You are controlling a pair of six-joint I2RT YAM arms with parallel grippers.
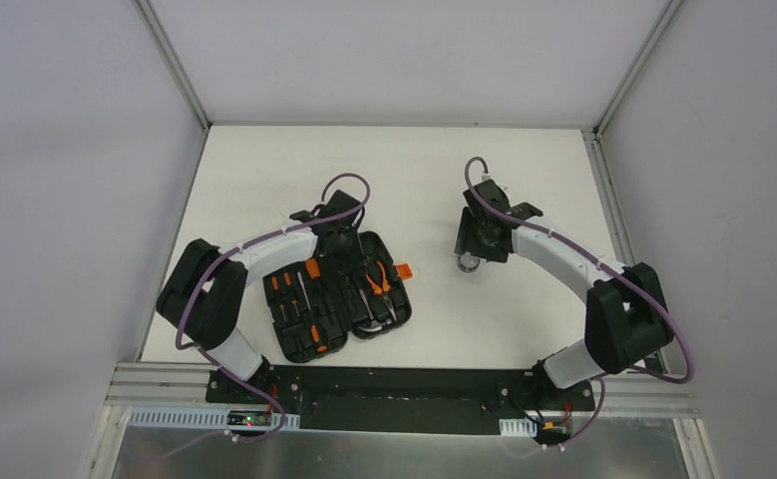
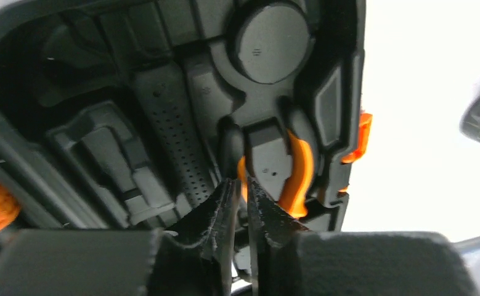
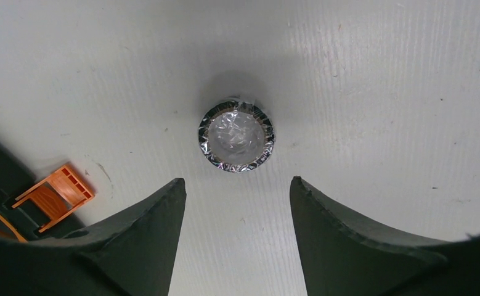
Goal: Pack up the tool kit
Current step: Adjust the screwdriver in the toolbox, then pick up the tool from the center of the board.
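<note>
White counter (image 1: 264,170), open tool case (image 1: 304,349) left of centre, with the left fingers (image 2: 209,216) down in its right half.
Nearly closed, their tips reach the seated pliers (image 2: 299,172) – grip unclear; a sideways drag could unseat them. The right fingers (image 3: 145,240) gape empty above a small silvery roll (image 3: 236,137), apart from the case.
</note>
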